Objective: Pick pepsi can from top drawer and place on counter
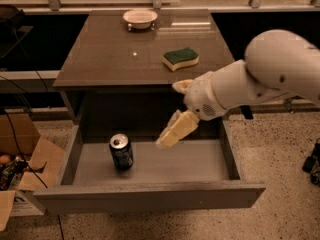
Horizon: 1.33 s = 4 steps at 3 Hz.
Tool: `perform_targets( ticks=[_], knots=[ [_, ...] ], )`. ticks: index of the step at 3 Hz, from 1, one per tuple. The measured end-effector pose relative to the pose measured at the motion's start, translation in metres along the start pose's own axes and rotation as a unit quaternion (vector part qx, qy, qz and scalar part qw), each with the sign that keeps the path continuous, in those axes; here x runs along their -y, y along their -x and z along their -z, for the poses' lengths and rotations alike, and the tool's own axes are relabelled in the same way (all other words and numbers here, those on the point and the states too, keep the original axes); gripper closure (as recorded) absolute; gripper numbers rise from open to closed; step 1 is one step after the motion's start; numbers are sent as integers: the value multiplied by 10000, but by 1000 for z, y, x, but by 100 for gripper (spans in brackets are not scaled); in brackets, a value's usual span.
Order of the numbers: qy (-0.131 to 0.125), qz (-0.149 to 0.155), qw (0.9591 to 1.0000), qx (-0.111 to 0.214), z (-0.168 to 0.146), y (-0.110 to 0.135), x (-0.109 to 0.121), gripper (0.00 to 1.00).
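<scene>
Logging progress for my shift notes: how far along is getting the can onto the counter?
Done: the drawer is open. In hand: the gripper hovers over the drawer, right of the can, not touching it. Left: grasp, lift, set on the counter.

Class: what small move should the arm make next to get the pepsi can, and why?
Probably ease the gripper leftward in the view and down toward the pepsi can. The can stands upright in the open top drawer, apart from the gripper, so it is not yet grasped.
</scene>
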State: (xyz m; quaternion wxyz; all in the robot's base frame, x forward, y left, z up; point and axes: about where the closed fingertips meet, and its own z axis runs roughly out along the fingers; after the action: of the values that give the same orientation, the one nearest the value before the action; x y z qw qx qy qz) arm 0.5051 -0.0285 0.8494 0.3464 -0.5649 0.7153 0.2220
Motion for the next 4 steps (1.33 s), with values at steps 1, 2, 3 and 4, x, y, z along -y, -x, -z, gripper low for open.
perform_targets(
  ticks=[1, 2, 3, 4],
  knots=[
    [175, 50, 9998, -57, -45, -9, 0, 0],
    [333, 72, 9993, -179, -89, -20, -3, 0],
    [438, 50, 9988, -226, -123, -34, -12, 0],
    [530, -81, 9983, -249, -160, -51, -21, 0]
  ],
)
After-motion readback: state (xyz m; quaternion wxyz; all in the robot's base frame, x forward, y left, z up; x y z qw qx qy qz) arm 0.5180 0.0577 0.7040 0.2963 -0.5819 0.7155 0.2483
